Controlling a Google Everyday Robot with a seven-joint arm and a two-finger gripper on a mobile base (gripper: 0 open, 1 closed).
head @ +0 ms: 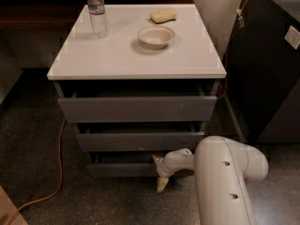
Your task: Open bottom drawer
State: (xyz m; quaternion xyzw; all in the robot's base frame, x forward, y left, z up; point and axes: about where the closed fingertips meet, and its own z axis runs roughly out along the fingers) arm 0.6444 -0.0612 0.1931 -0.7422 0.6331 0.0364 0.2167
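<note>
The bottom drawer (123, 168) is the lowest grey flat front of the white-topped cabinet (136, 55). It stands slightly out, with a dark gap above its front. My gripper (159, 172) is at the right part of that front. One fingertip (155, 159) sits at the drawer's top edge and the other fingertip (161, 183) hangs below its lower edge, so the fingers are spread across the front. My white arm (225, 177) reaches in from the lower right.
The two upper drawers (137, 108) also stand slightly out. On the cabinet top are a water bottle (97, 11), a white bowl (156, 35) and a yellow sponge (163, 16). An orange cable (56, 172) lies on the floor at left. A dark cabinet (272, 64) stands at right.
</note>
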